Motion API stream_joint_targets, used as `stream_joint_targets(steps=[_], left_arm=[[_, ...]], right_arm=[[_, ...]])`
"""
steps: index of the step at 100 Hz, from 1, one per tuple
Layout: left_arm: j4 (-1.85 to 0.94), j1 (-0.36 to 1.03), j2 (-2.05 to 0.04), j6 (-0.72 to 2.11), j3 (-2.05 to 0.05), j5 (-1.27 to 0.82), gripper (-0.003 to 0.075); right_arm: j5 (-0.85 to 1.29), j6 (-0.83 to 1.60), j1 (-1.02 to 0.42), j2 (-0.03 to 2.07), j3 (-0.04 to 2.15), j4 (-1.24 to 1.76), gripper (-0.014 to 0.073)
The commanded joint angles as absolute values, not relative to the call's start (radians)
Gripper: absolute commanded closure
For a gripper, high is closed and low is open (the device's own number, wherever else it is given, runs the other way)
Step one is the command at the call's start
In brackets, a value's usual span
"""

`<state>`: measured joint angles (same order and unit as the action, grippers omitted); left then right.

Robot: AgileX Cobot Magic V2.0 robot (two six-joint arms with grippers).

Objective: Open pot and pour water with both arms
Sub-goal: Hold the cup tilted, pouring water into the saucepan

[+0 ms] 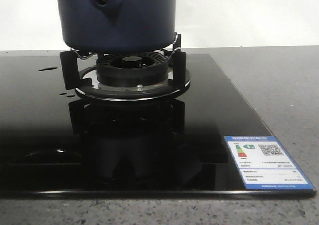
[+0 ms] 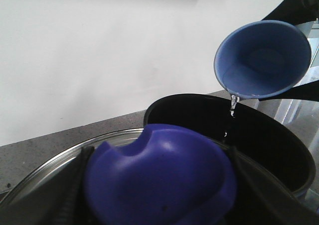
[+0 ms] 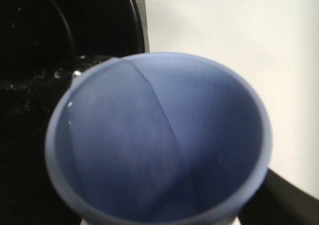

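Dripping cup [image 2: 262, 58] over open pot [image 2: 249, 135], front view only pot [image 1: 115, 18] base

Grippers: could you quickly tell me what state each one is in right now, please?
Left tool: shut on the pot lid, held beside the open pot.
Right tool: fingers hidden; it carries the tilted cup, which is pouring.

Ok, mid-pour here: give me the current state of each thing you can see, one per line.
pot: on the burner stand, uncovered, taking water.
cup: tipped over the pot's mouth, thin stream leaving its lip, nearly drained.
lid: off the pot, held beside it at the left claw.
burner: no flame visible.
stove glass: a few droplets at left.
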<state>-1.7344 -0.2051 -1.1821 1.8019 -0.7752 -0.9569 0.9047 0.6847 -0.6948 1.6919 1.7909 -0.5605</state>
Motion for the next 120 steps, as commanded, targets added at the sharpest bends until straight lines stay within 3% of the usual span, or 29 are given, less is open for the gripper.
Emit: stream_joint_targets(steps=[1,120], left_arm=[[-1.863,-0.198,-1.158,1.803,-0.809,-1.006,0.0471],[-1.863,-0.198,-1.158,1.803,-0.809,-1.006,0.0471]], right_arm=[[0.850,0.699,-0.699,1.645,1.821,-0.612,0.0370],[0.690,0.762,-0.699,1.645,1.821,-0.854,0.0370]])
